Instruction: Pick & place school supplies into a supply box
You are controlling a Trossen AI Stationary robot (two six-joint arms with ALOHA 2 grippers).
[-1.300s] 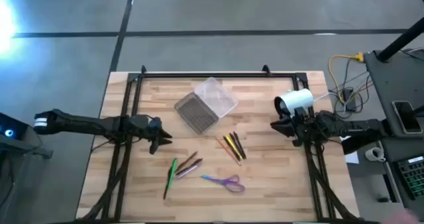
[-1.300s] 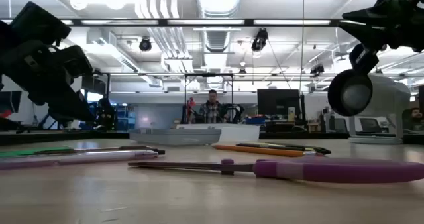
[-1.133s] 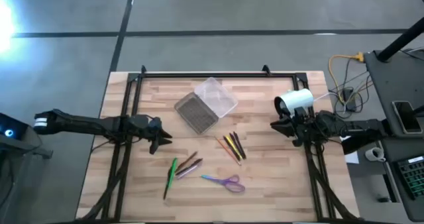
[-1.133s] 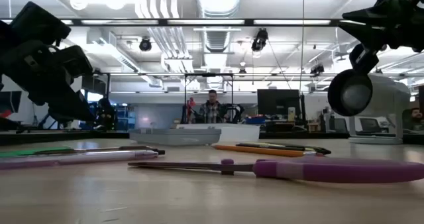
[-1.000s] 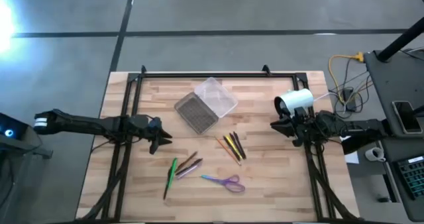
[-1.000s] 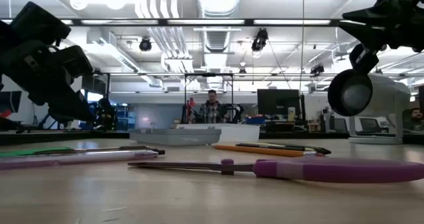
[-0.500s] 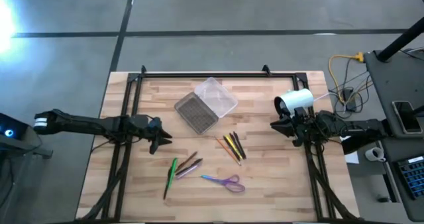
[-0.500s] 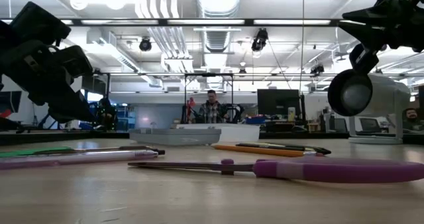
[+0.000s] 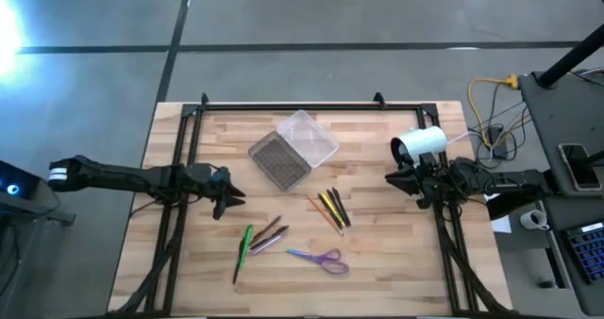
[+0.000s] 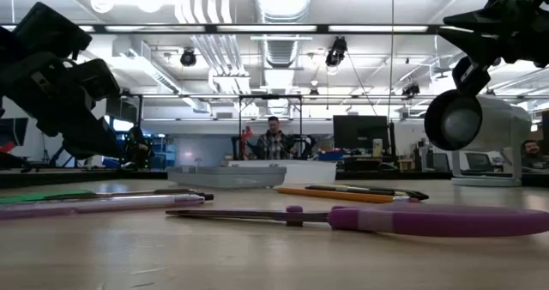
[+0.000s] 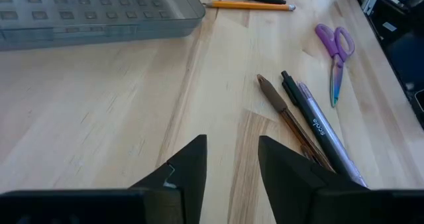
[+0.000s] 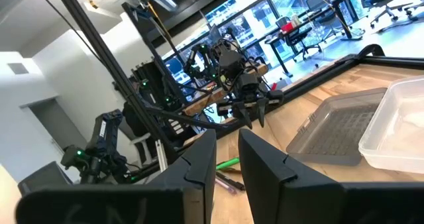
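Grippers idle: left gripper (image 9: 229, 202) hovers beside green pen (image 9: 245, 243), right gripper (image 9: 394, 179) near pencils (image 9: 329, 209), both fingers slightly parted, empty.

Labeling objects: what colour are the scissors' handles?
Purple, on the scissors; clearest in the left wrist view.

In the left wrist view your supply box (image 11: 99, 15) is cut off at 11 o'clock, lid out of frame. The brown pencil (image 11: 291, 128) and dark pen (image 11: 321, 134) run behind the left gripper (image 11: 232, 161) finger at 5 o'clock. Low view: scissors (image 10: 412, 219) handle blurred, blade tips hard to read.
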